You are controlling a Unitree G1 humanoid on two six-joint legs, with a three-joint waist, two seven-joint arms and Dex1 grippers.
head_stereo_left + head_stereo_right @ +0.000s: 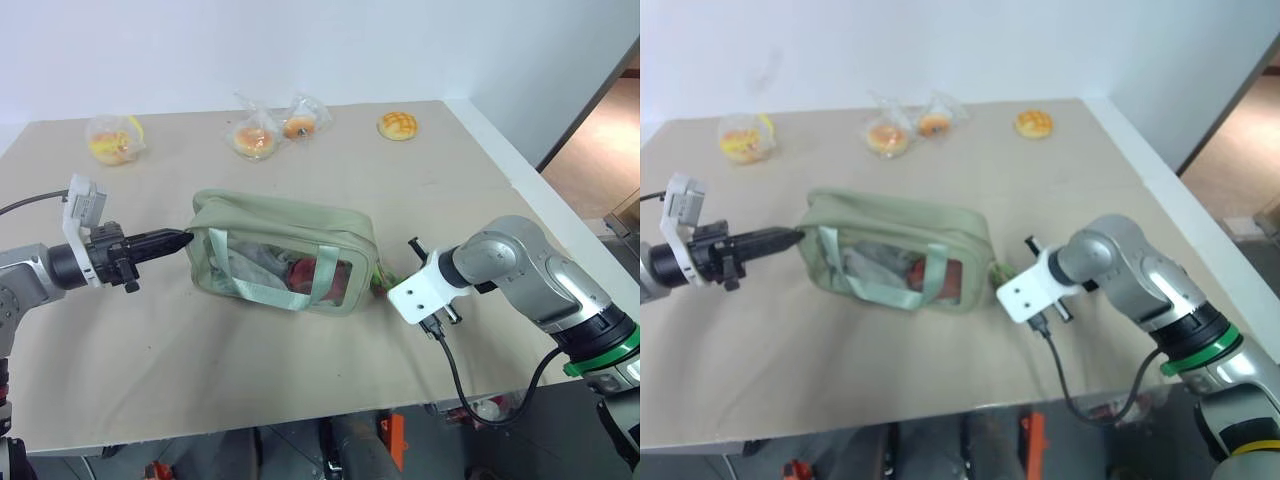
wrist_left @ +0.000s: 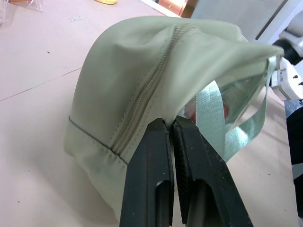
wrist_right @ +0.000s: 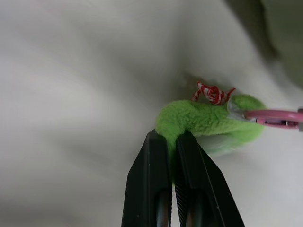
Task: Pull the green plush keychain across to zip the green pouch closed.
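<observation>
- Left eye view: the pouch (image 1: 285, 252) lies on the tabletop (image 1: 150, 350) between the two pincers. The left pincer (image 1: 183, 238) is pinched shut on the fabric at the pouch's near end. The right pincer (image 1: 397, 283) sits just past the pouch's far end, its tips hidden under the wrist, with a bit of the bright keychain (image 1: 383, 281) showing beside it.
- Right eye view: same layout; the keychain (image 1: 1002, 270) peeks out at the pouch's end, right against the right pincer's white mount. Wrapped buns (image 1: 890, 134) lie well away, toward the far edge.
- Left wrist view: the left pincer's fingers (image 2: 151, 175) are clamped tight on a fold of the pouch, just beside the zipper (image 2: 144, 97), which runs away from the tips and looks closed along the stretch in sight.
- Right wrist view: the right pincer (image 3: 173, 144) is closed on the plush keychain (image 3: 208, 120); its pink ring (image 3: 277, 117) lies beyond the tips, off to one side.
- Step in hand, as I judge it: the pull itself, with both grips set. The keychain already at the pouch's end suggests the zip is near or at its finish.
- Next move calls for a steady left anchor while the right draws the keychain along the zipper line, away from the left pincer, without letting the soft plush slip.
</observation>
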